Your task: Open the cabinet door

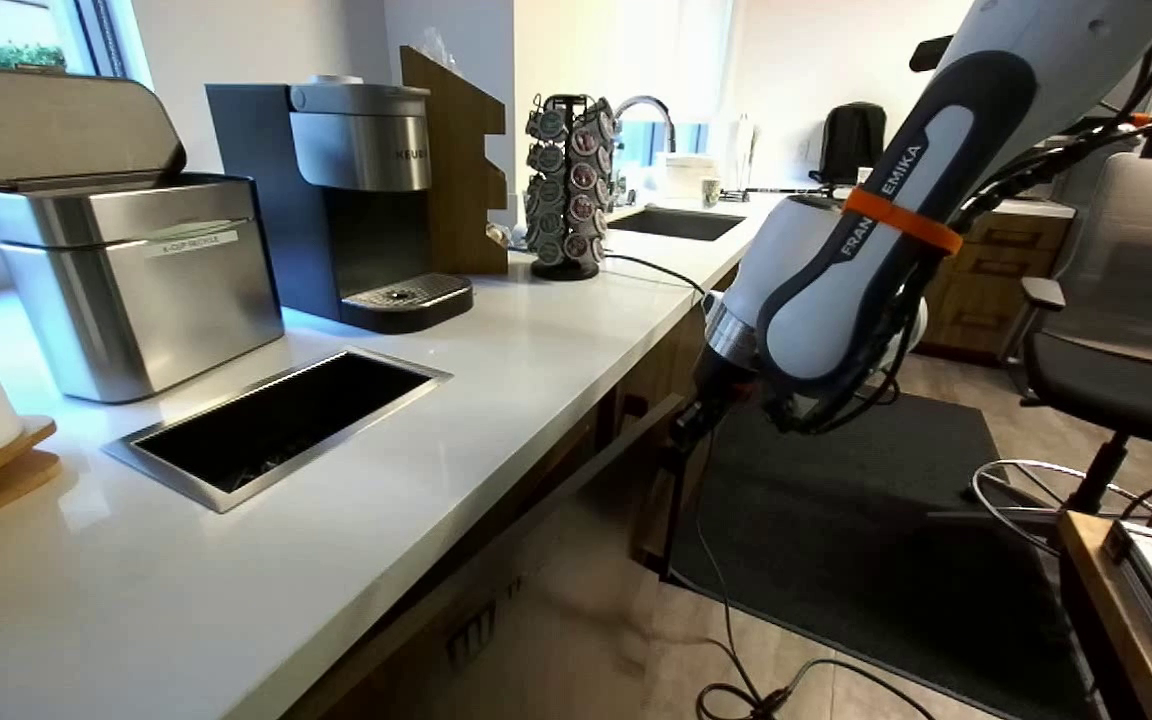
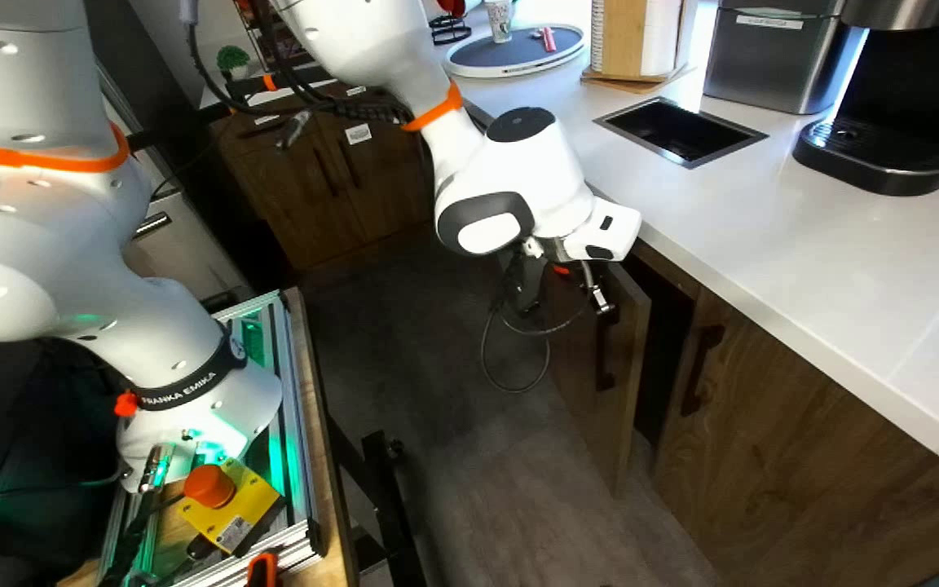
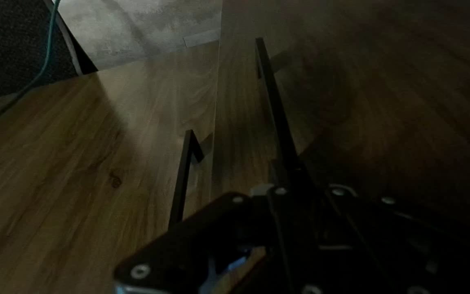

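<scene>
In the wrist view, a black straight bar handle [image 3: 275, 102] on the brown wood-grain slab cabinet door [image 3: 361, 90] is clamped by the dark fingers [image 3: 284, 220]. In an exterior view, the door is seen partly swung out below the front edge of the white counter [image 2: 804, 244].

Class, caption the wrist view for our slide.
Jaws clasping the black handle of the cabinet door, second handle alongside.

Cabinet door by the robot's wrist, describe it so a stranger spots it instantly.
In an exterior view, find the white counter, then look beneath its edge. Below the robot's wrist, the brown cabinet door stands ajar, unlike the shut door beside it.
</scene>
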